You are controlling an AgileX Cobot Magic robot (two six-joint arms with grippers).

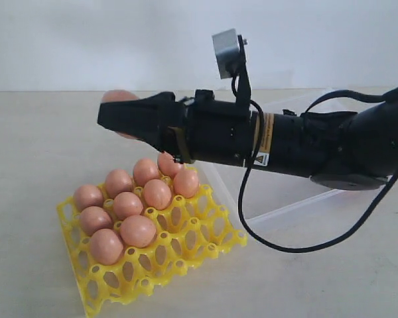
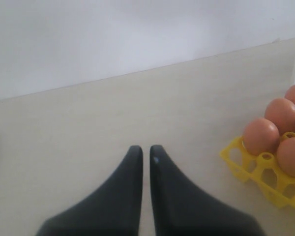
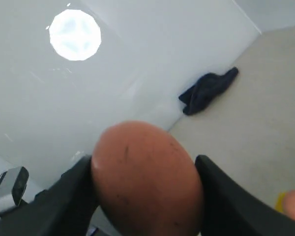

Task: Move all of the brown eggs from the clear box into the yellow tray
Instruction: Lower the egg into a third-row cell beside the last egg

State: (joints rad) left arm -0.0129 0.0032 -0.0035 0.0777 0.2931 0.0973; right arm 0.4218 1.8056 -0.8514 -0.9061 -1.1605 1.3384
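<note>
1. The right wrist view shows the grip best: the right gripper (image 3: 143, 164) is half spread, clamping one brown egg (image 3: 145, 187).
2. Exterior view: that egg is mostly hidden. Ten eggs (image 1: 127, 205) sit in the yellow tray (image 1: 209, 232), with the clear box (image 1: 298, 199) behind the right arm (image 1: 305, 142).
3. Only the left wrist view shows the left gripper (image 2: 146, 152): closed, empty, well above the table (image 2: 88, 123).
4. The right arm reaches level from the right, above the tray.

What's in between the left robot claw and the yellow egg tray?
Nothing, just bare table. The left wrist view shows the left gripper and the yellow tray with only plain tabletop between them.
</note>
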